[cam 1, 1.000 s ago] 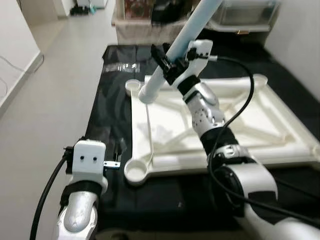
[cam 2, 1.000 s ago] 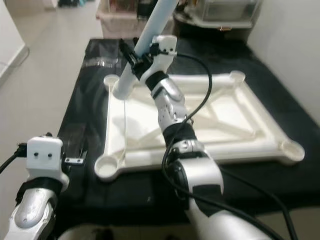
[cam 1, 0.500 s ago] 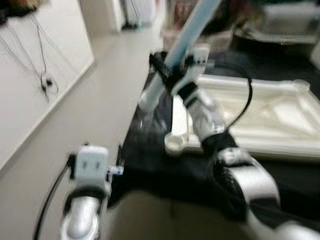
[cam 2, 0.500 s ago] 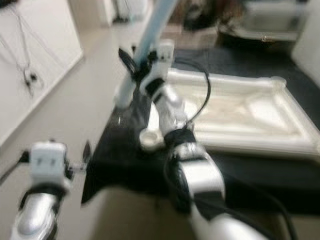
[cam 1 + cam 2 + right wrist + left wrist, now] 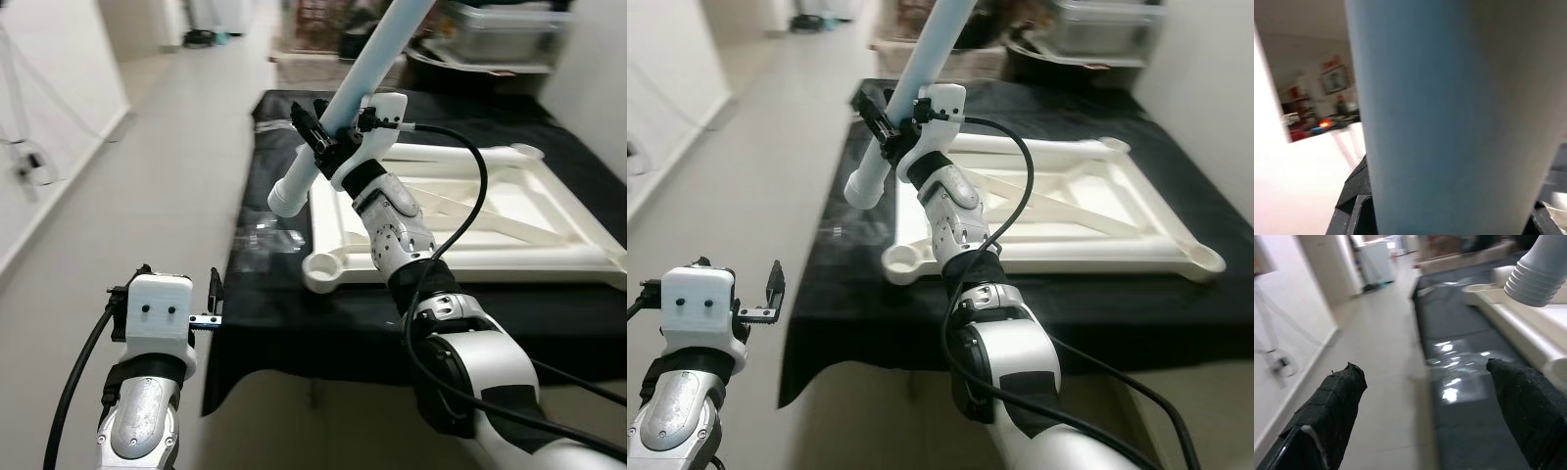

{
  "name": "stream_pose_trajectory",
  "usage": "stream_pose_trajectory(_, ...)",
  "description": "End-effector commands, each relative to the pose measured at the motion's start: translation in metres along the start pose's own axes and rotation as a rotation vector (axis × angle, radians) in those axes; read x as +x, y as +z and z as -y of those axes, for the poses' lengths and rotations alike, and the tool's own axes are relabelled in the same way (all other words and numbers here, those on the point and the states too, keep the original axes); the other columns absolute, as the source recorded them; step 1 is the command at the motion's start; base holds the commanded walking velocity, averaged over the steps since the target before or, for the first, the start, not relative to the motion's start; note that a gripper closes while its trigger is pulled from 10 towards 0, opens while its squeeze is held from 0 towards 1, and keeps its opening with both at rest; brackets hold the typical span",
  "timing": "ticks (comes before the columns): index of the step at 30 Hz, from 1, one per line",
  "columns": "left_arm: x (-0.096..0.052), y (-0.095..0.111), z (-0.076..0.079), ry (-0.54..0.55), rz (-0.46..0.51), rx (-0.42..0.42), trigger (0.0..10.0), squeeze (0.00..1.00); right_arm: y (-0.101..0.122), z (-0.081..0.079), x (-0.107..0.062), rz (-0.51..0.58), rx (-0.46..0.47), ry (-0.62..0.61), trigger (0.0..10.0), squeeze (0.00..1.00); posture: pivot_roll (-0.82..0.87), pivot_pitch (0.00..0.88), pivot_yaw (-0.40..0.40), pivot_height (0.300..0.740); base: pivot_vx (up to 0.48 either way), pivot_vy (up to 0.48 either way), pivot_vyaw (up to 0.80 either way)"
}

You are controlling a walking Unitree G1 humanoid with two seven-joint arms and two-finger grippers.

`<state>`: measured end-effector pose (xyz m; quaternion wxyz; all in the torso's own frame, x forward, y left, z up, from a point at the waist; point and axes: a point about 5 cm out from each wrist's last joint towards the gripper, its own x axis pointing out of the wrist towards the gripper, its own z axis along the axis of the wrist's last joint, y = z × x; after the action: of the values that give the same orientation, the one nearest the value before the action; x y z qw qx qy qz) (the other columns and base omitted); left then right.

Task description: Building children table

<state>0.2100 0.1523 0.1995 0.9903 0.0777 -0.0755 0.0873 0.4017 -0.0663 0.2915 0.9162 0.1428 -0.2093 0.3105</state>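
Note:
A pale blue table leg (image 5: 367,73) slants up out of my right gripper (image 5: 326,135), which is shut on it partway along. The leg's white ribbed end (image 5: 285,198) hangs above the black mat (image 5: 269,255), just left of the upturned white table top (image 5: 470,230). In the right wrist view, the leg (image 5: 1444,112) sits close between black fingers (image 5: 1354,193). The table top's near-left corner socket (image 5: 322,269) is open and faces up. My left gripper (image 5: 1422,374) is held low off the mat's left edge, open and holding nothing, one of its fingers (image 5: 214,287) beside the white wrist.
The black mat covers a low platform with a front edge (image 5: 323,343). Bare floor (image 5: 147,186) runs along its left, up to a wall with a cable (image 5: 24,157). Storage boxes (image 5: 500,24) stand at the back. A white wall (image 5: 588,69) closes the right.
The camera swung left and back, blurring the middle frames. The leg's end, which was over the table top's far-left corner, now hangs left of it over the mat.

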Motion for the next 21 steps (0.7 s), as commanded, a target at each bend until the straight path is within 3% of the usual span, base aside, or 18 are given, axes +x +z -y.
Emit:
stream_pose_trajectory(1, -0.0005, -0.0017, 0.0002, 0.002, -0.003, 0.0, 10.0, 0.0, 0.0, -0.0003, -0.001, 0.005, -0.014, -0.001, 10.0, 0.0, 0.14, 0.149, -0.04, 0.74, 0.0, 0.0, 0.0)
stream_pose_trajectory(8, 0.0008, -0.0013, -0.0019, 0.012, 0.006, 0.021, 10.0, 0.0, -0.006, -0.0052, -0.0036, 0.006, -0.003, 0.011, 10.0, 0.0, 0.14, 0.146, -0.041, 0.74, 0.129, 0.0, 0.0)
stream_pose_trajectory(21, 0.0015, -0.0012, -0.0036, 0.008, 0.009, 0.041, 10.0, 0.0, -0.0075, -0.0074, -0.0041, 0.008, -0.003, 0.015, 10.0, 0.0, 0.14, 0.148, -0.038, 0.74, 0.409, 0.0, 0.0)
